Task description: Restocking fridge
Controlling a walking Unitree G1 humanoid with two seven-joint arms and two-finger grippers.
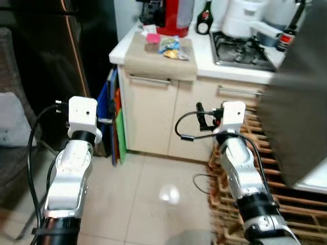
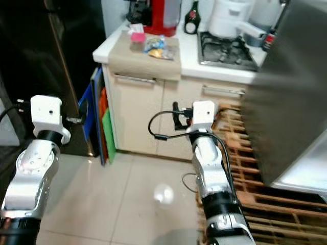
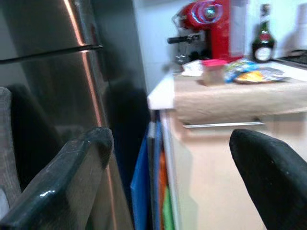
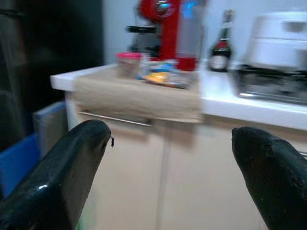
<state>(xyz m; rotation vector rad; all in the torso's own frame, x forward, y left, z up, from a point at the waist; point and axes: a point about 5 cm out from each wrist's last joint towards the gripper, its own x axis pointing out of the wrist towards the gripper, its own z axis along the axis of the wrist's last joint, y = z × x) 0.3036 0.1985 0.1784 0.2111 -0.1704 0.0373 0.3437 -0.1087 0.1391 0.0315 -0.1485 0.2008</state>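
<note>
Both grippers, left gripper (image 3: 168,182) and right gripper (image 4: 168,177), spread and empty, face the counter; snack packets (image 1: 172,47) lie ahead on it, fridge (image 3: 53,96) beside the left. Approach step, I judge; next, reach forward for the packets.

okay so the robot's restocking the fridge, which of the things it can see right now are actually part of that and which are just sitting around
Likely part of the job:
- dark steel fridge
- pink-lidded container and snack packets on the beige cloth
- left gripper and right gripper, both open, holding nothing

Just lying about:
- red coffee machine
- dark bottle
- gas hob
- white cooker
- coloured boards beside the cabinet
- wooden pallet
</note>
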